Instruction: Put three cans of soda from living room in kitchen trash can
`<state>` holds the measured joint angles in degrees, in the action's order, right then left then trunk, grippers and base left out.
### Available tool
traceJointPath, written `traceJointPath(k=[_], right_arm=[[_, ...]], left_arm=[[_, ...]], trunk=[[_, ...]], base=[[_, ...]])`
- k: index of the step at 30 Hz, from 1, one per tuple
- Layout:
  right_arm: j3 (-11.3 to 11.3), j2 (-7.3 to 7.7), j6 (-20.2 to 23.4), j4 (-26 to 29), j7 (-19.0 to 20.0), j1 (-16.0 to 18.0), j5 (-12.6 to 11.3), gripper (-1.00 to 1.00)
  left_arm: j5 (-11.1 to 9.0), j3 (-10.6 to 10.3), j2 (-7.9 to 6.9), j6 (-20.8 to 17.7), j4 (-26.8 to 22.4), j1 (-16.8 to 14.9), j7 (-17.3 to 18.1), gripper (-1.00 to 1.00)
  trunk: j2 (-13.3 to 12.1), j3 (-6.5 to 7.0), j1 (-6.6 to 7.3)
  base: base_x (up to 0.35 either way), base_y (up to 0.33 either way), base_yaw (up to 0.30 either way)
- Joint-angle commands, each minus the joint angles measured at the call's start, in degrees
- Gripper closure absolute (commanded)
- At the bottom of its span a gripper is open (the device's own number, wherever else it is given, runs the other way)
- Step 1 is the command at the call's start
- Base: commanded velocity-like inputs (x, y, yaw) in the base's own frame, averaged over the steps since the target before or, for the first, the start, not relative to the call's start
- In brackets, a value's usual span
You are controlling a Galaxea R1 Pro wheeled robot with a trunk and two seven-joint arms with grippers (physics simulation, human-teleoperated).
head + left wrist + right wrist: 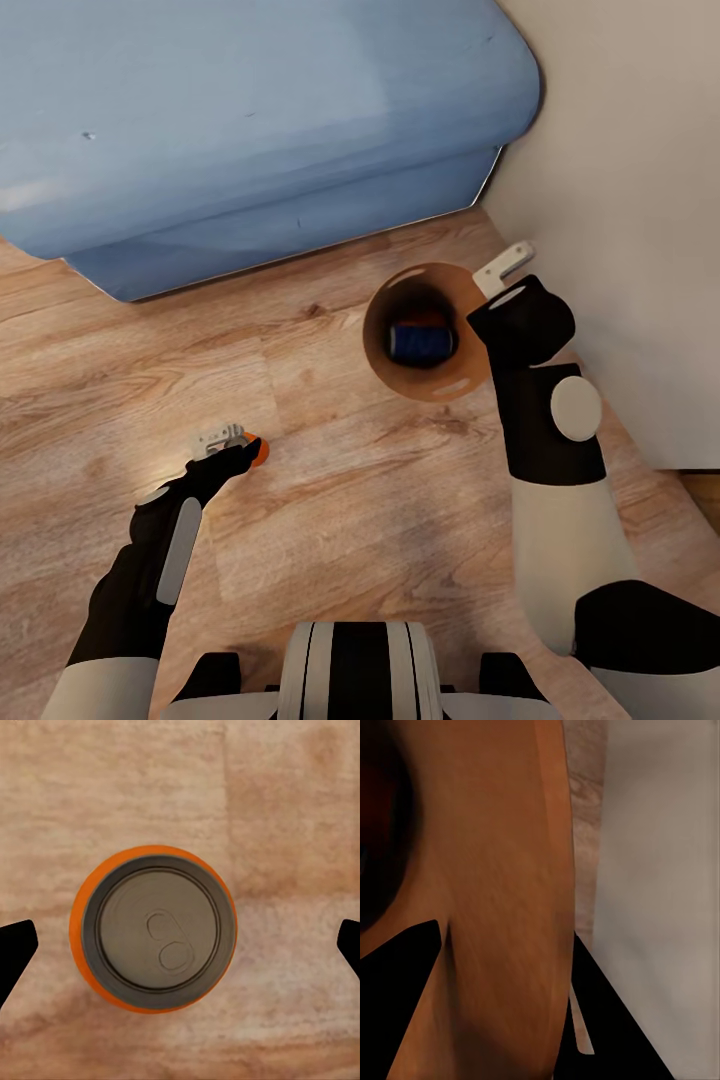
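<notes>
An orange can of soda (260, 452) stands upright on the wood-plank floor; its silver top (157, 930) faces the left wrist camera. My left gripper (235, 445) hovers directly over it, open, with a dark fingertip (16, 949) wide on either side. The tash can (380, 350) stands by the wall, copper-brown inside, with a dark blue can (420, 342) lying at its bottom. My right gripper (490, 285) is shut on the bin's far-right rim, and the copper wall (495, 870) sits between its fingers.
The light blue sofa (250, 120) fills the far side, its base about an arm's length beyond the orange can. A beige wall (640, 200) runs close along the right, right behind the bin. Open plank floor (330, 500) lies between the arms.
</notes>
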<state>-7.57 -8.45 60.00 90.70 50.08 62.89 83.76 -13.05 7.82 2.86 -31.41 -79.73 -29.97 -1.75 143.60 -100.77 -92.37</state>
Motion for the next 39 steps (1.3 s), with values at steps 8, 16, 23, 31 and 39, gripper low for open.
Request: traceJointPath(k=[8,16,23,31,39], right_arm=[[-0.07,-0.51,0.0,0.02,0.01,0.2,0.24,1.0],[-0.07,-0.59,0.0,0.05,0.02,0.33,0.26,1.0],[-0.09,-0.89,0.0,0.07,0.14,2.47,0.32,1.0],[-0.15,-1.03,0.0,0.09,0.18,3.87,0.43,1.0],[-0.16,-1.04,0.0,0.09,0.19,3.99,0.45,1.0]], left_arm=[[0.11,0.0,0.0,0.48,0.01,0.0,0.0,-1.0],[0.05,0.0,0.03,0.78,1.0,0.0,-0.01,-1.0],[-0.04,0.0,0.03,0.98,1.47,0.0,0.01,-1.0],[-0.04,-0.04,0.04,0.99,1.48,0.0,0.0,-1.0],[-0.11,-0.01,0.03,1.0,1.49,0.0,0.0,-1.0]], trunk=[[0.0,0.0,0.01],[0.08,-1.33,-0.15],[0.08,-1.33,-0.15],[0.08,-1.33,-0.15],[0.08,-1.33,-0.15]], base=[[0.0,0.0,0.0],[0.0,0.0,0.0],[0.0,0.0,0.0],[0.0,0.0,0.0],[0.0,0.0,0.0]])
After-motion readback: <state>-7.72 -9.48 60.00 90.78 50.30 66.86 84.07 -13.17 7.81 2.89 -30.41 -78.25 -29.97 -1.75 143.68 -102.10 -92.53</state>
